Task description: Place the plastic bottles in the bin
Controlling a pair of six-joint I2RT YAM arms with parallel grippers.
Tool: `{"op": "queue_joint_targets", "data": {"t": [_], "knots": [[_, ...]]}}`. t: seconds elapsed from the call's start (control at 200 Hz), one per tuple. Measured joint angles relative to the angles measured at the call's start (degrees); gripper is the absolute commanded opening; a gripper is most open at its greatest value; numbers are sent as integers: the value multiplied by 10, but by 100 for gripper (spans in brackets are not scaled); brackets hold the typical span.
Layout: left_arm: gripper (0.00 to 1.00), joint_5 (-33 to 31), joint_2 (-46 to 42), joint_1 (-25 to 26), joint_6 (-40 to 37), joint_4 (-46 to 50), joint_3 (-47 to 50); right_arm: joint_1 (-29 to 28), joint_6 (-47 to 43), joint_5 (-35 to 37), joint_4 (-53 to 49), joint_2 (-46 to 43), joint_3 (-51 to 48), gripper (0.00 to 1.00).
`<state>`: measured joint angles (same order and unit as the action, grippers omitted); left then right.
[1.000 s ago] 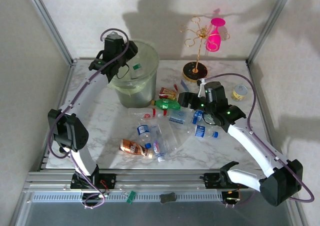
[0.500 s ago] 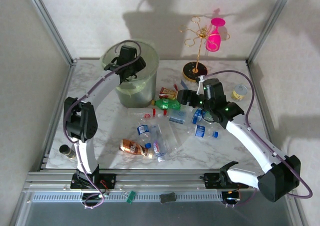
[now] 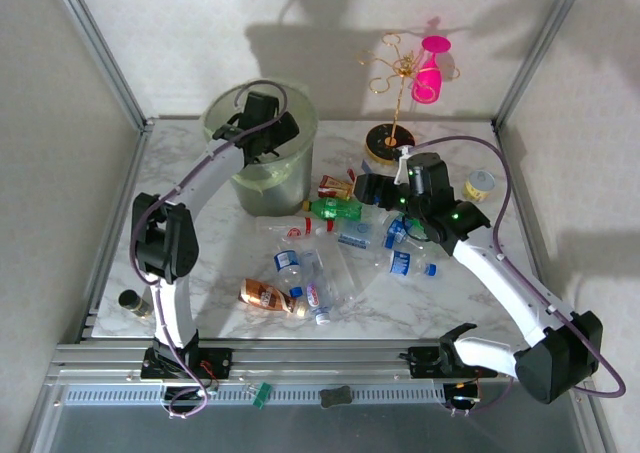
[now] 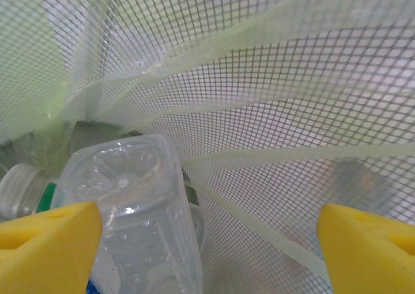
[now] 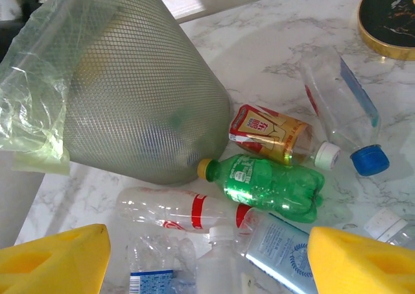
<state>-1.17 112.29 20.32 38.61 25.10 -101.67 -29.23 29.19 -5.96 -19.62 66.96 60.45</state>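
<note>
The bin, a grey-green mesh bucket with a pale liner, stands at the far left. My left gripper reaches down inside it. In the left wrist view its fingers stand wide apart and open, and a clear plastic bottle leans by the left pad against the bin wall. My right gripper hovers open above the pile of bottles beside the bin. Below it lie a green bottle, a clear bottle with a red band and a red-and-gold labelled bottle.
More bottles are scattered mid-table, among them a brown-labelled one and a blue-capped one. A gold stand with a pink cup rises at the back on a black base. A tape roll lies right, a small jar left.
My left gripper swung from the bin's left rim to inside the bin and its jaws opened, letting the clear bottle go. The right gripper barely moved.
</note>
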Motion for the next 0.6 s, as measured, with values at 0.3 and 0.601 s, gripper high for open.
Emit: {"op": "queue_joint_targets", "data": {"t": [0.3, 0.601], "knots": [[86, -1, -166, 0, 0, -24, 78, 0, -5, 20, -12, -18, 7, 80], [86, -18, -307, 5, -34, -67, 115, 0, -18, 33, -12, -18, 6, 79]]}}
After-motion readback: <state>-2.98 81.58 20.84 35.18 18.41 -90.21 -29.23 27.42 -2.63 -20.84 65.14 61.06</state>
